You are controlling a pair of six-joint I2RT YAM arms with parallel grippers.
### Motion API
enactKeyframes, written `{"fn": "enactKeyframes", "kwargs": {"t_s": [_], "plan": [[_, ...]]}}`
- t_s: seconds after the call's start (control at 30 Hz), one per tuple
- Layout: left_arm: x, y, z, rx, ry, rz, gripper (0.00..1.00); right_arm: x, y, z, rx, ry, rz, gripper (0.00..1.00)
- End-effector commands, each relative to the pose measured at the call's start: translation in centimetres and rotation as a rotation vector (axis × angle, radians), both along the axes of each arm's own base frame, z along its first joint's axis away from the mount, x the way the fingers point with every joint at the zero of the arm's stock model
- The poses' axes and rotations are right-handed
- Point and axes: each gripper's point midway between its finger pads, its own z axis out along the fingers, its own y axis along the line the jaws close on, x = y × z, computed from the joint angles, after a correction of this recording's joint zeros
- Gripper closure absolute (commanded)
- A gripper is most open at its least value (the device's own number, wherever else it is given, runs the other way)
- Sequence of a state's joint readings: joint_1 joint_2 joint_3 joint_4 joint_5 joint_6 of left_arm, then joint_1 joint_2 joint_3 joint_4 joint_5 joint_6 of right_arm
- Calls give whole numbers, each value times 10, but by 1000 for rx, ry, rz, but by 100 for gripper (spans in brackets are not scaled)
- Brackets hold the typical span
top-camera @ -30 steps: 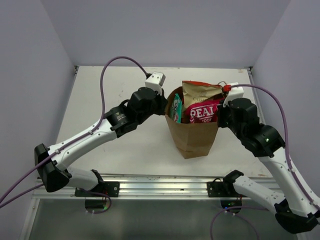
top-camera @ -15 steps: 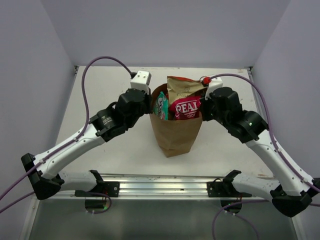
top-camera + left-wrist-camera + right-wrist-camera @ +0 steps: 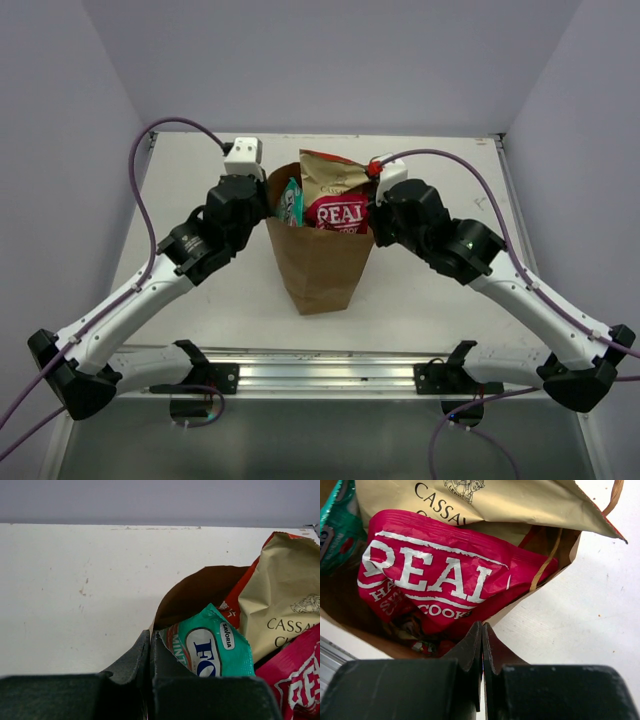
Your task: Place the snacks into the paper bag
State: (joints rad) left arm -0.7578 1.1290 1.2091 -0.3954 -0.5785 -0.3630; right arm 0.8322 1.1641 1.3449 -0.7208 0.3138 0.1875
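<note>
The brown paper bag [image 3: 322,268] stands upright mid-table with snacks sticking out of its mouth: a teal-green packet [image 3: 291,203], a tan packet [image 3: 335,178] and the pink-red "REAL" packet [image 3: 340,213]. My left gripper [image 3: 268,207] is shut on the bag's left rim; in the left wrist view the left gripper [image 3: 150,636] pinches the paper edge beside the teal-green packet [image 3: 215,647]. My right gripper [image 3: 372,216] is shut on the right rim; the right wrist view shows the right gripper [image 3: 482,626] clamping the edge below the "REAL" packet [image 3: 435,575]. Smaller red packets lie deeper inside, partly hidden.
The white table [image 3: 200,180] is walled at the back and on both sides. A metal rail [image 3: 320,372] runs along the near edge by the arm bases. A thin paper loop handle [image 3: 545,562] hangs inside the bag's right wall.
Both grippers, still shut on the bag's rims, have carried the bag and its snacks steadily to the left across the table.
</note>
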Motion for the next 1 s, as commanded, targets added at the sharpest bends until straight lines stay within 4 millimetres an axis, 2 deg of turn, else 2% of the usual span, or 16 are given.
{"fn": "enactKeyframes", "kwargs": {"t_s": [0.0,0.2,0.33,0.37,0.4,0.43,0.47,0.5,0.53,0.6,0.63,0.67,0.77,0.83,0.93,0.97], "plan": [[14,1,9,-63,-61,1,100,9,-2,50,106,-135,-41,100],[22,8,-18,-9,-10,33,100,5,0,44,113,-126,-26,100],[18,4,-11,-39,-15,4,100,3,-3,45,122,-137,-31,100],[17,2,-3,-55,-28,-8,99,4,-4,46,121,-140,-34,100],[17,0,2,-63,-36,-17,92,4,-5,49,123,-144,-35,97],[17,-1,8,-75,-51,-24,83,3,-5,50,123,-144,-33,92],[17,-4,19,-85,-71,-41,67,4,-5,52,119,-148,-34,82],[17,-5,25,-92,-85,-50,61,4,-6,54,121,-152,-36,82],[18,-6,33,-101,-103,-54,53,4,-5,55,121,-152,-35,71],[18,-9,52,-121,-140,-72,43,5,-6,60,118,-161,-37,56],[18,-11,61,-136,-166,-80,42,6,-8,63,117,-169,-46,49],[17,-10,71,-143,-192,-87,39,6,-8,66,117,-175,-44,47],[16,-9,102,-161,-280,-97,37,7,-11,83,150,-224,-56,43],[16,-6,124,-169,-329,-90,37,5,-13,105,208,-279,-48,43],[8,11,164,-172,-438,-49,36,5,-24,126,230,-334,-84,43],[5,19,174,-178,-471,-28,36,8,-38,130,213,-352,-159,43]]}}
